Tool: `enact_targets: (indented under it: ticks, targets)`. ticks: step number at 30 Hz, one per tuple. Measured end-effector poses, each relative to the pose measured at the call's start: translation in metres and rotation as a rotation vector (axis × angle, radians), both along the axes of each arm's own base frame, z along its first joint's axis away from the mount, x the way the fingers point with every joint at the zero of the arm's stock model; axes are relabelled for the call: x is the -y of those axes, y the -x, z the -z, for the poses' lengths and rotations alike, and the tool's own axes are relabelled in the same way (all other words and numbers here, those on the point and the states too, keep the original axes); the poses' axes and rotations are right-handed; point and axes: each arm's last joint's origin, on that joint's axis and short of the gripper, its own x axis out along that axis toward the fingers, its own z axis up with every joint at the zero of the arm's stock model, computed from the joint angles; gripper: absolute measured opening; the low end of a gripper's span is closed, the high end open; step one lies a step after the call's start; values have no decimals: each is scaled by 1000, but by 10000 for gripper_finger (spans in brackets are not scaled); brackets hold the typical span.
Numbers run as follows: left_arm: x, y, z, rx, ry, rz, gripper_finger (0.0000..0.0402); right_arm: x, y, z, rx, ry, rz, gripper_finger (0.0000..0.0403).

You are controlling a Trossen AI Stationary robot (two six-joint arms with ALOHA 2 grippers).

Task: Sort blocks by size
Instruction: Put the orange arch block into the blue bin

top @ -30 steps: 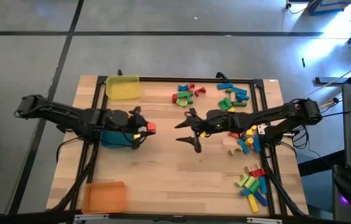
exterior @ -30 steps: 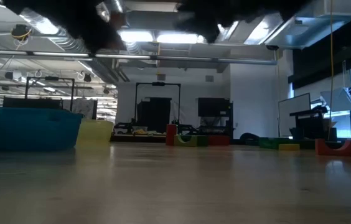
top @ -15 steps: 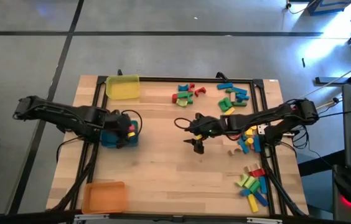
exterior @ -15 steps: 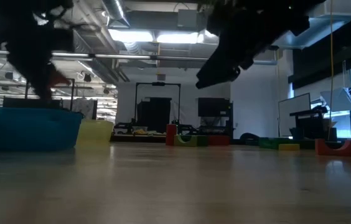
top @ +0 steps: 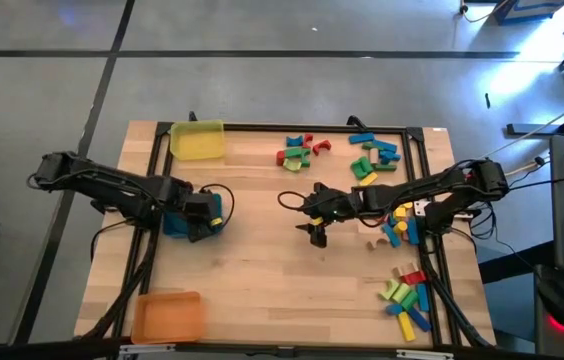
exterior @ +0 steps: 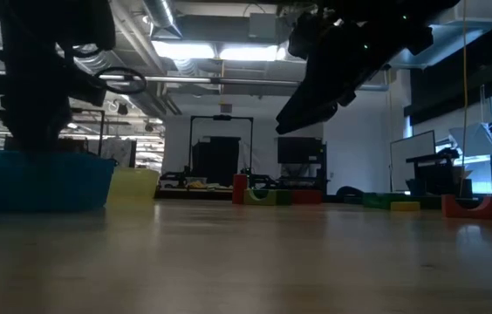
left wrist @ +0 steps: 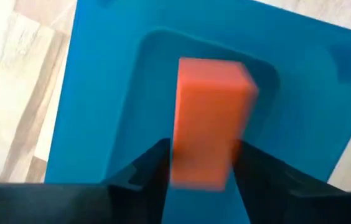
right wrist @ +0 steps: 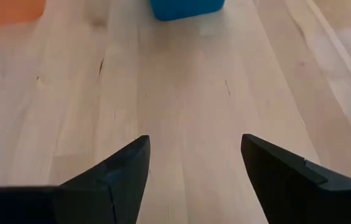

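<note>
- No text, label, brand, number or sign can be read in any view, neither on the blocks and trays nor on the arms or in the room behind.

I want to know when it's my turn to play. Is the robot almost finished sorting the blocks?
Not nearly. The yellow tray and orange tray look empty. Right now the left gripper has a red block between its fingers over the blue tray. The right gripper hangs open over bare table. Most blocks are unsorted on the right side.
</note>
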Motion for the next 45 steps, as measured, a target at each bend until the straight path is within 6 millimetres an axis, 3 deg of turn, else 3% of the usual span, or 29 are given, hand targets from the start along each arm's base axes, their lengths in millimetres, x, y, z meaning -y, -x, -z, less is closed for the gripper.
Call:
enact_targets:
  ticks: [6,10,15,22,26,34,45]
  targets:
    - [-4,1,-3,-13,58,-14,192,0,0,0,1,0,0,254]
    - [-7,-3,-19,21,58,-5,203,1,0,0,2,14,18,254]
    - [-8,-6,-45,156,6,36,201,4,1,0,-3,85,102,254]
    - [-9,-9,-64,374,-61,88,198,14,6,-1,-49,165,208,254]
    - [-9,-14,-67,480,-87,133,198,19,13,-6,-143,168,232,254]
    - [-8,-24,-52,589,-116,177,198,19,46,-20,-501,149,293,254]
    - [-8,-26,-48,621,-121,180,198,20,89,-10,-868,85,371,254]
